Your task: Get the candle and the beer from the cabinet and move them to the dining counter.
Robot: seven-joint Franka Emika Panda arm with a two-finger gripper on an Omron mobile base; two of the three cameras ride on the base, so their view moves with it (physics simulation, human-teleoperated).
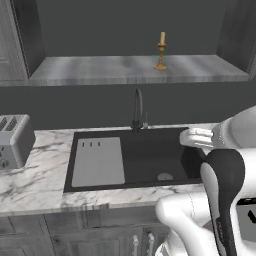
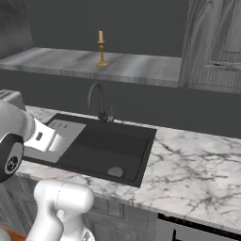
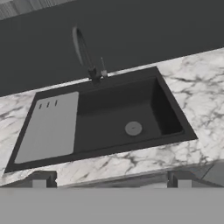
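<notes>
Candle upright on cabinet shelf | gripper jaws apart, empty | no legible writing

We see the white claw over the right rim of the black rectangular sink. Up beyond it, slightly to its left, the cream candle in a slim brass candlestick stands upright on the grey marbled shelf of the dark open cabinet. A dark curved tap rises left of the claw. Well apart to its left, a silver toaster sits on the white veined marble counter.
</notes>
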